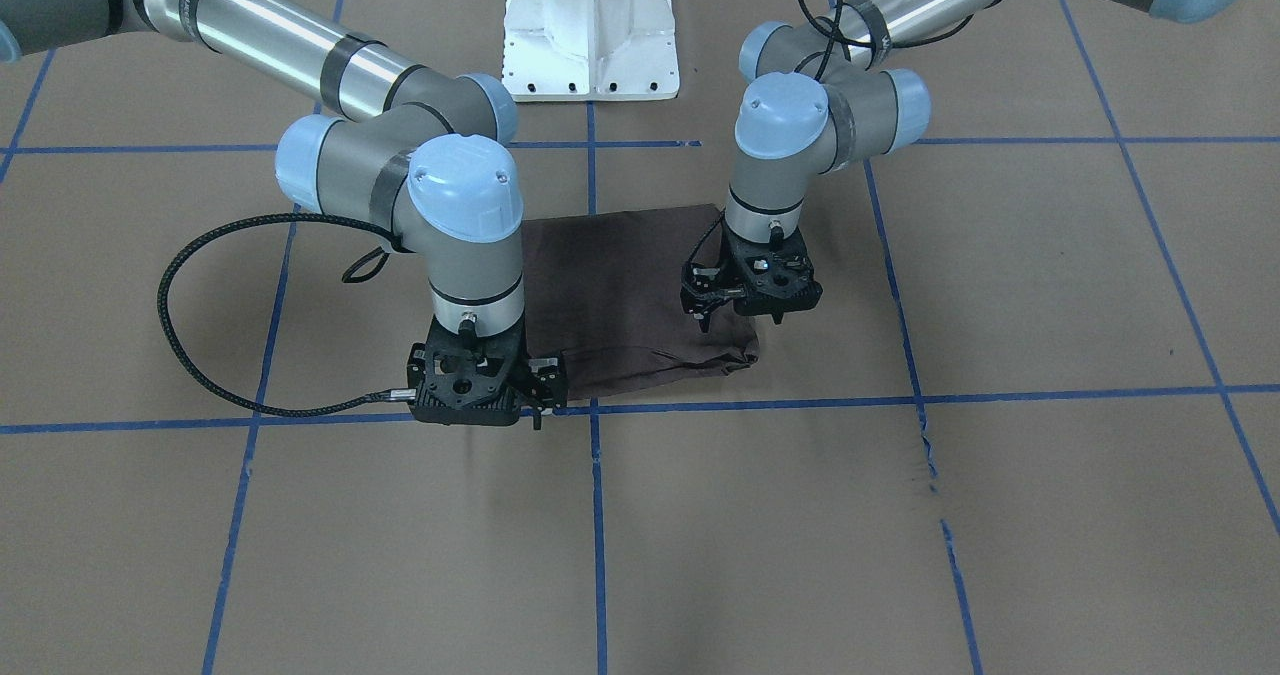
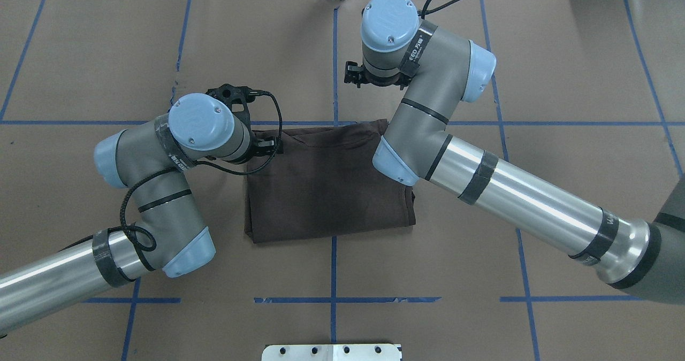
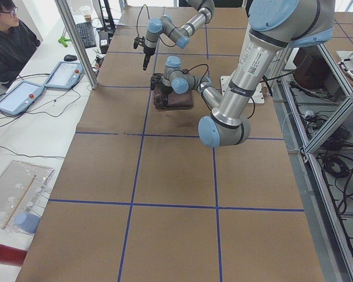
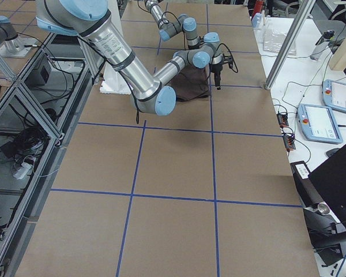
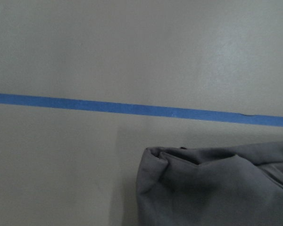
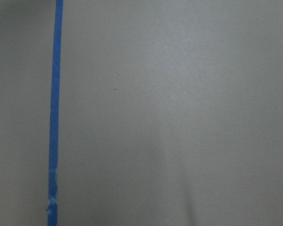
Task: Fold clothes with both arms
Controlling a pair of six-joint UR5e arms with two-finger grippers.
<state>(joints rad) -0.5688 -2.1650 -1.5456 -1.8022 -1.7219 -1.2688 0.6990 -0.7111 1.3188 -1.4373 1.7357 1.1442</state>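
The dark grey-brown T-shirt [image 1: 620, 295] lies folded into a flat rectangle on the brown table [image 2: 326, 184]. It shows small in the side views [image 3: 179, 100] [image 4: 190, 89]. My left gripper [image 1: 706, 323] hovers over the shirt's far corner on my left side [image 2: 267, 146]. Its fingers look open and empty. The left wrist view shows that shirt corner [image 5: 217, 188] lying loose below. My right gripper [image 1: 538, 415] is raised above the table just past the shirt's far edge [image 2: 350, 75] [image 3: 144, 61]. It looks open and empty. Collar, logo and labels are hidden.
The white pedestal base [image 1: 590, 25] stands on my side of the shirt. Blue tape lines [image 5: 132, 108] [image 6: 54, 113] grid the brown table. A person [image 3: 9, 35] sits beyond the table's far edge, beside teach pendants [image 3: 17, 97] [image 4: 320, 121].
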